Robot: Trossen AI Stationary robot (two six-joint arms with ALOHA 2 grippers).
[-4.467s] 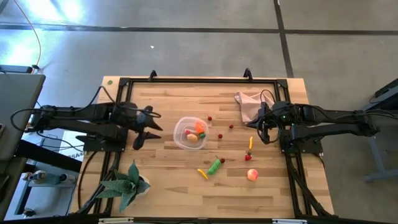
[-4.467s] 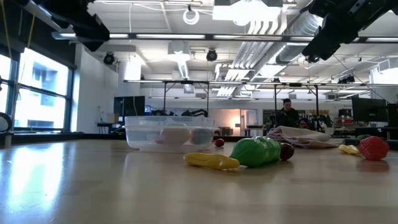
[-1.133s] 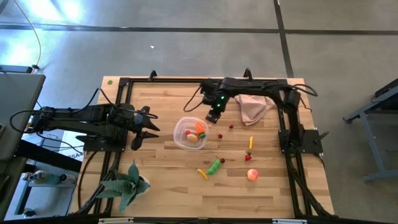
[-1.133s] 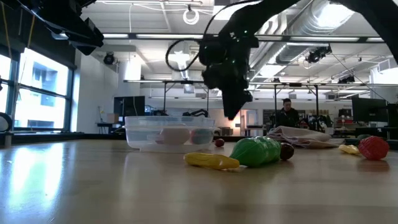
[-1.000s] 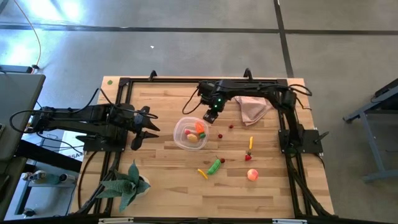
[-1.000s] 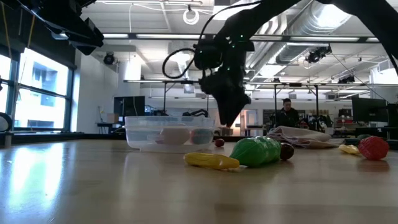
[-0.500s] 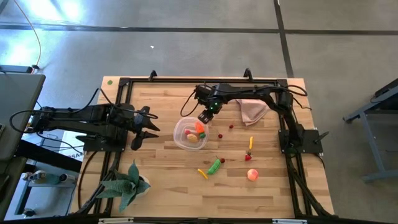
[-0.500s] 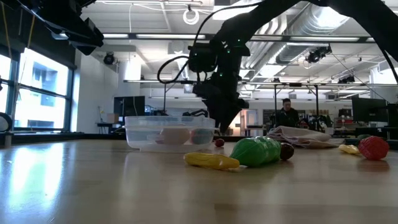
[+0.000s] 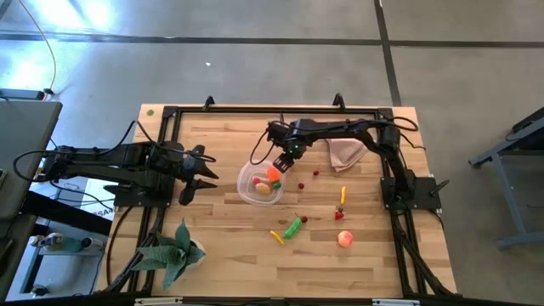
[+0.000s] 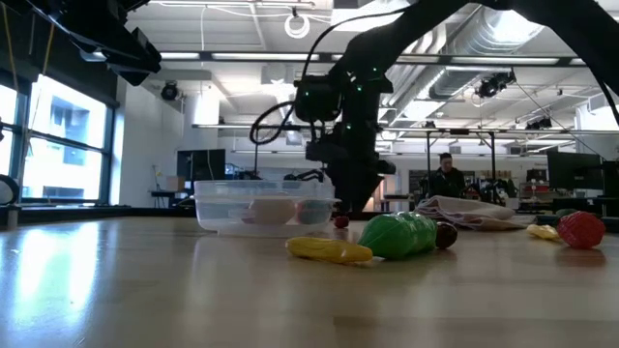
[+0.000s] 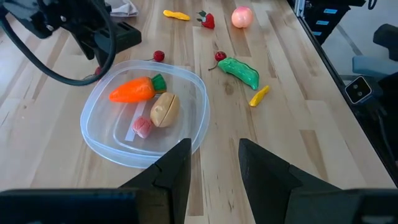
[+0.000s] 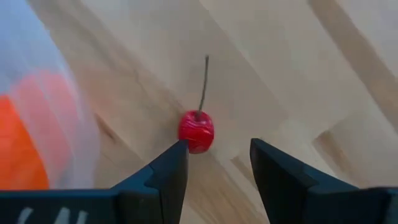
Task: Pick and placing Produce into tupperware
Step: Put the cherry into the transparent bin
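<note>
The tupperware [image 9: 261, 182] is a clear round tub at mid-table, holding an orange carrot [image 11: 132, 91], a tan lump [image 11: 164, 108] and a pink piece [image 11: 143, 127]. My right gripper [image 12: 217, 155] points down, open, just above a small red cherry [image 12: 196, 131] that lies on the wood beside the tub's far right rim; the cherry sits just ahead of the fingertips, nearer one finger. More produce lies on the table: a green pepper [image 9: 293, 227], yellow pieces [image 9: 276, 237], a strawberry [image 9: 340, 214], a peach [image 9: 345, 239]. My left gripper [image 11: 214, 165] waits open, left of the tub.
A pink cloth [image 9: 344, 144] lies at the far right, behind my right arm. A green spiky plant [image 9: 174, 251] stands at the near left. Two more cherries [image 9: 301, 185] lie right of the tub. A black frame [image 9: 255, 110] edges the table.
My right gripper has come down toward the table and swung well across to the tub's far right rim, its wrist rolling as it went. It now hangs low over the cherry. Nothing on the table has moved.
</note>
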